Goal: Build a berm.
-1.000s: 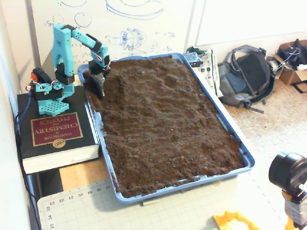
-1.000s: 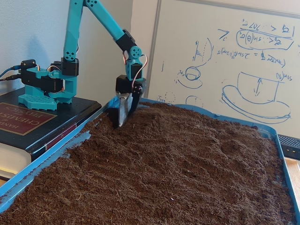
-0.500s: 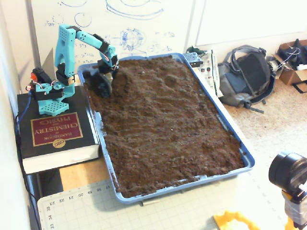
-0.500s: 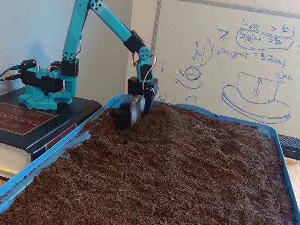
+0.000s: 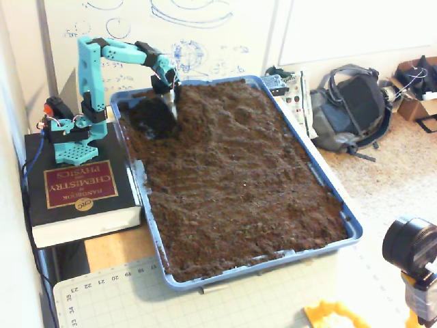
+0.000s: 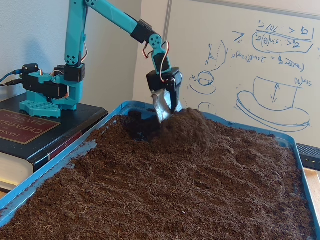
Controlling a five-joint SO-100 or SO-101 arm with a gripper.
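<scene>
Tool (image 6: 165, 111) has swept from the far-left corner of the tray (image 5: 349, 225) toward the whiteboard (image 6: 260, 60) over the last second. It now sits at upper centre of a fixed view, its blade against a fresh heap. I cannot tell whether the tool is clenched or released; soil hides the tips.

The berm (image 6: 185, 127) has risen just right of the tool, upper left of the tray in the other fixed view (image 5: 179, 102). A dark scooped hollow (image 5: 153, 117) lies behind it.

Judgement: one push done; the ridge is short and needs lengthening.
</scene>
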